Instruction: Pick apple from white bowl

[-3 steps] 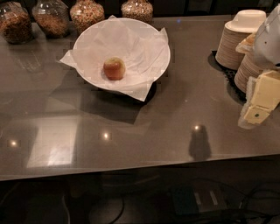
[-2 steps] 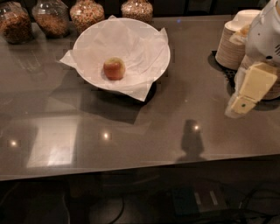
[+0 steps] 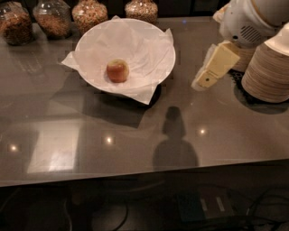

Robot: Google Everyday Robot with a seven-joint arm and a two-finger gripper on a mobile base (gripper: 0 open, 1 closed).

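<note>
The gripper (image 3: 204, 80) hangs above the counter (image 3: 135, 135), tilted down toward the view's left. It is fully open, and nothing shows in its hold. The apple (image 3: 118, 71) lies well away from it on that same side, resting on the crumpled paper (image 3: 146, 47) near the middle of the white bowl (image 3: 173, 61); the bowl's rim stands between the gripper and the fruit. Just beside the gripper on its other side stands a stack of beige paper bowls (image 3: 268, 72); jars (image 3: 90, 13) line the far edge beyond the bowl.

Judged from here, a crossing made too low would likely catch the rim or the paper corner jutting out on the gripper's side, shoving or tipping the bowl. The apple is round and sits on loose paper, so an off-centre close could roll it aside, or pinch paper with it and drag the liner up. A wide swing of the arm could clip the stack.
</note>
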